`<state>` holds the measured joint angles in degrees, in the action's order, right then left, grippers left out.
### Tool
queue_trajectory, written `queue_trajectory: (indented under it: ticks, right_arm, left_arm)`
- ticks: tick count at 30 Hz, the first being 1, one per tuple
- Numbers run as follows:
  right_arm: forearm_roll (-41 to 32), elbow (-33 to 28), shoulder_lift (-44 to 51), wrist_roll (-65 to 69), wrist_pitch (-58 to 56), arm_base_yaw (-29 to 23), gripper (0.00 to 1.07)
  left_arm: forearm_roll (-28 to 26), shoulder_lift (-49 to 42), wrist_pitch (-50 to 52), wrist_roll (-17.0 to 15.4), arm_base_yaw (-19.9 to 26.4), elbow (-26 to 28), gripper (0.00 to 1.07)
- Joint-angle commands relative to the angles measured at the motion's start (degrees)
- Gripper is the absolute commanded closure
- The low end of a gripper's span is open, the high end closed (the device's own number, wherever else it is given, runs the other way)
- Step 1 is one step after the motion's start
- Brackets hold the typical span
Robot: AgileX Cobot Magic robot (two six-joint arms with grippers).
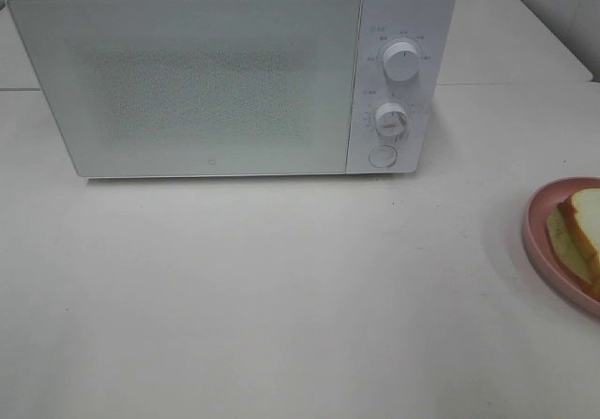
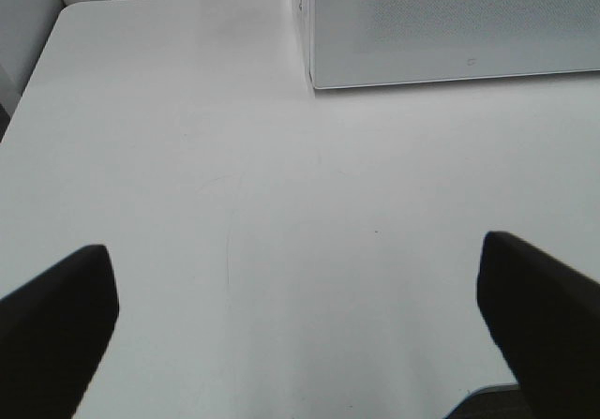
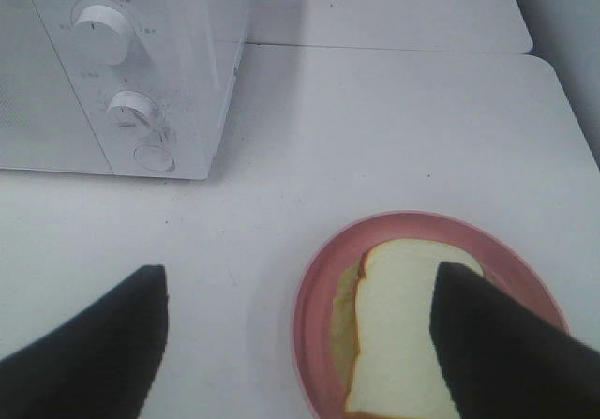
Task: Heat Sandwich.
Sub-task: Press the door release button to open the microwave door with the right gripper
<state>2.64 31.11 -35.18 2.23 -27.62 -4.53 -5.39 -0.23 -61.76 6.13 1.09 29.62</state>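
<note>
Sandwich (image 3: 398, 335) on pink plate (image 3: 314, 292)

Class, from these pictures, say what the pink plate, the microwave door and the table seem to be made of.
Pink plate: likely plastic, smooth, even colour, raised rim. Microwave door: probably glass or glossy plastic, fine dot mesh behind it. Table: perhaps white laminate, smooth, faintly scuffed.
</note>
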Motion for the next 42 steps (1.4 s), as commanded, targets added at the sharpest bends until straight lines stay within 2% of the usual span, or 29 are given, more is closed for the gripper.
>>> queue_trajectory:
  ticks: [1,19,33,36,38,41,42]
  right_arm:
    - [-0.1,0.5,-2.9,0.3,4.8,0.3,0.32]
    - [-0.1,0.5,-20.9,0.4,24.8,0.3,0.32]
    - [-0.3,0.4,-33.2,0.3,47.1,0.3,0.32]
    - [-0.4,-1.9,-35.8,0.3,55.6,0.3,0.32]
    - [-0.8,-2.6,-36.2,0.3,57.1,0.3,0.32]
    - [-6.6,-6.2,-37.5,-1.3,64.8,-1.8,0.32]
    - [-6.6,-6.2,-37.5,-1.3,64.8,-1.8,0.32]
  left_arm:
    - [-0.1,-1.1,0.6,0.0,0.2,0.1,0.07]
    - [-0.1,-1.1,0.6,0.0,0.2,0.1,0.07]
    - [-0.1,-1.1,0.6,0.0,0.2,0.1,0.07]
    - [-0.1,-1.1,0.6,0.0,0.2,0.1,0.07]
    - [-0.1,-1.1,0.6,0.0,0.2,0.1,0.07]
    - [-0.1,-1.1,0.6,0.0,0.2,0.1,0.07]
    - [-0.1,-1.1,0.6,0.0,0.2,0.1,0.07]
